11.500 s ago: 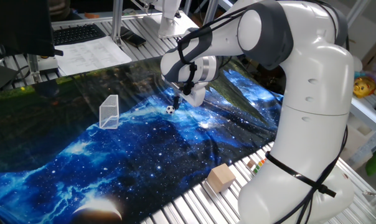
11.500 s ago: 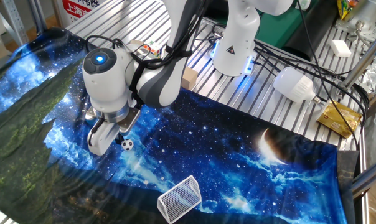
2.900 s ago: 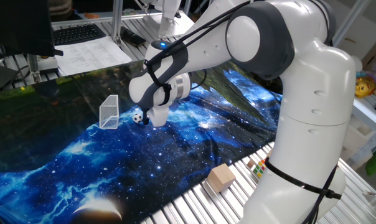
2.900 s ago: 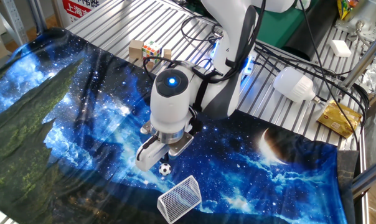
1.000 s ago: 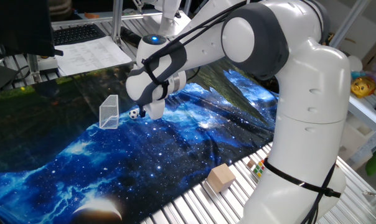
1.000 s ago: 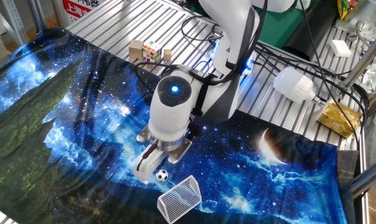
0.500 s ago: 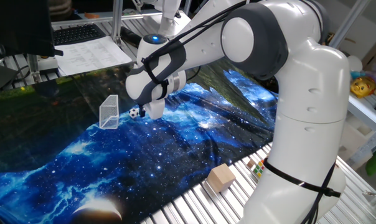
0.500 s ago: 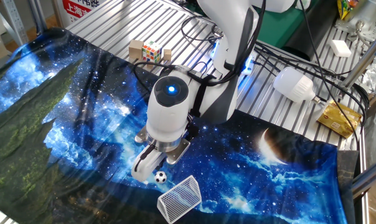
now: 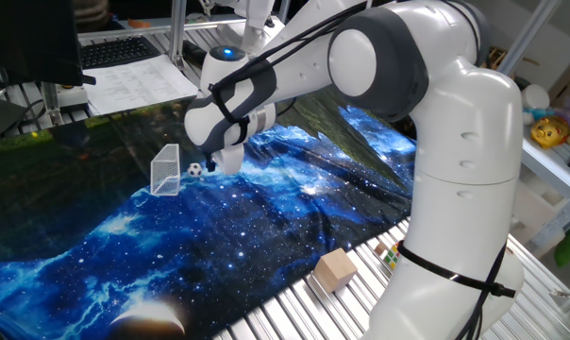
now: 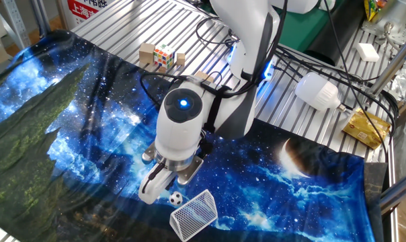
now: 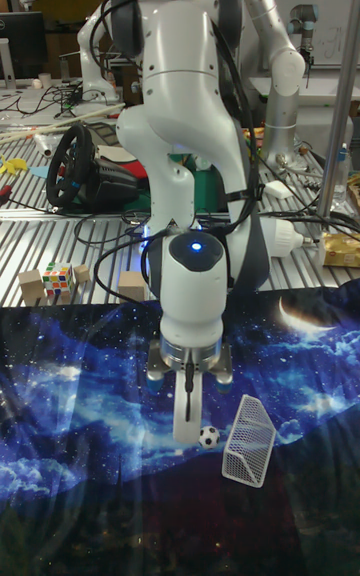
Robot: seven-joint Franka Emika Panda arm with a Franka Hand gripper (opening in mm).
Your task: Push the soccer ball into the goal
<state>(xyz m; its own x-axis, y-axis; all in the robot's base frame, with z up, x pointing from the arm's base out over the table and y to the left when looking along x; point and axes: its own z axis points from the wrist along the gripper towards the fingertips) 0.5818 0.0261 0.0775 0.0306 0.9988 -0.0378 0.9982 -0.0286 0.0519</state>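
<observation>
since the earlier frames the soccer ball [image 10: 176,198] has travelled across the starry blue cloth [image 10: 290,181] and now sits just beside the mouth of the goal [image 10: 195,214], a sliver of cloth between them in the tall view. it rests on the cloth, not in the goal yet.

the ball looks very light, hard and smooth, so it will likely roll freely at the slightest touch and could skip sideways on the cloth's wrinkles or bounce off the goal's frame. there is no sense in gripping it; the place to meet it is the side facing away from the goal, low and through its centre, with a slow steady nudge. the goal itself looks like thin light plastic mesh and could slide or tip if struck.

the gripper [image 10: 151,190] stands just beside the ball, on the side away from the goal, fingers pointing down at the cloth. its jaws look drawn close together with nothing between them, used as a single pusher.

further out, a wooden block [image 9: 335,269] lies on the bare metal table [image 9: 294,312], and a puzzle cube [image 10: 165,56] sits well apart beyond the cloth.
</observation>
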